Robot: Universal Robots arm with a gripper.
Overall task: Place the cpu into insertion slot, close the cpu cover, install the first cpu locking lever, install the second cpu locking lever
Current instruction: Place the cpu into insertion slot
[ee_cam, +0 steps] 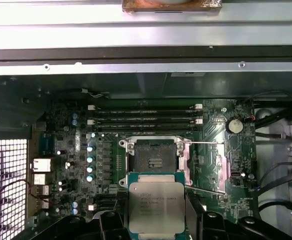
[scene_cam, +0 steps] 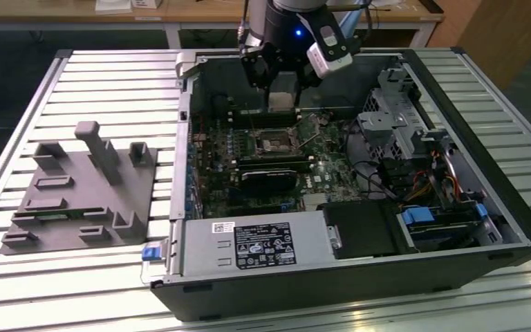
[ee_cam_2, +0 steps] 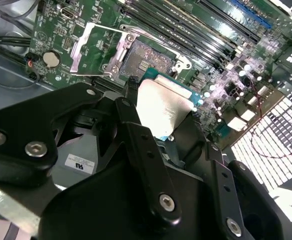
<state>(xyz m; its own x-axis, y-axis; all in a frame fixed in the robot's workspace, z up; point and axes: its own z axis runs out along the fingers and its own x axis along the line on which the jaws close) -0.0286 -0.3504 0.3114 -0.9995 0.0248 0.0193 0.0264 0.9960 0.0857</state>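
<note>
- Open computer case (scene_cam: 339,294) lies on its side on the slatted metal table (scene_cam: 108,90), on the half toward the exterior view's right. The motherboard (scene_cam: 330,173) faces up inside.
- Grey fixture block (scene_cam: 81,194) with upright pegs sits on the table near the edge at the exterior view's left, just beside the case.
- The robot arm hangs over the far edge of the case. The claw (scene_cam: 282,97) is clamped on the cpu (scene_cam: 282,102).
- In the second wrist view, black fingers (ee_cam_2: 136,130) press on opposite sides of the chip.
- The cpu is held in the air with its pale metal top up and a green border around it. It is near the insertion slot (scene_cam: 273,142) but not in it.
- In the first wrist view the cpu (ee_cam: 156,207) covers the near rim of the insertion slot (ee_cam: 153,157). The slot's dark recessed centre lies bare, with contacts showing.
- The cpu cover (ee_cam_2: 96,50) is swung open, with its silvery frame tipped back beside the slot. In the first wrist view the cover (ee_cam: 206,165) lies on the side toward the coin battery (ee_cam: 234,125).
- One thin locking lever (ee_cam: 206,143) and a second locking lever (ee_cam: 206,190) sit along the open cover, both unlatched.
- Memory slots (ee_cam: 146,115) run in rows just beyond the insertion slot.
- The power supply (scene_cam: 247,245), with its white label, sits at the near edge of the case.
</note>
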